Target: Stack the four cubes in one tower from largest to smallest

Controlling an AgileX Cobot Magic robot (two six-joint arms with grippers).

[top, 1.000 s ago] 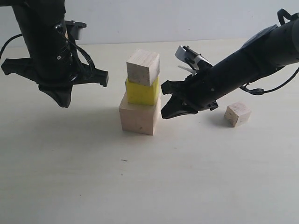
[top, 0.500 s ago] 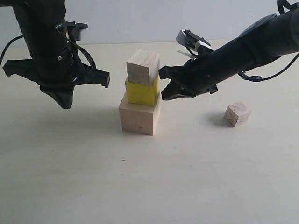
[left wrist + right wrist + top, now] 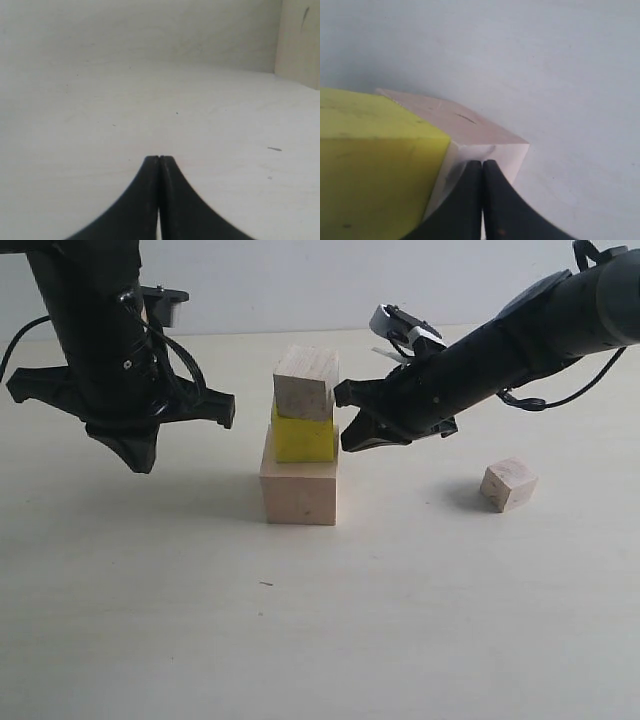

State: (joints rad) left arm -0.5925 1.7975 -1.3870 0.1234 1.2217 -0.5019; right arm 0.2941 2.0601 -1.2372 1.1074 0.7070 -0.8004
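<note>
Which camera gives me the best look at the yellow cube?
The exterior view: the yellow cube shows whole there, sitting between the large pale wood cube and a small pale wood cube. The right wrist view shows it very close, cut off by the frame edge. The left wrist view shows none of it.

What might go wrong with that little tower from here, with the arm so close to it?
1. The right fingers, shut, sit right beside the yellow cube; too hard a push may shove it off the large cube.
2. The top wood cube sits twisted on the yellow one, so a jolt might slide it off.
3. The last small cube lies apart on the table; placing it on that twisted top may be unsteady.
</note>
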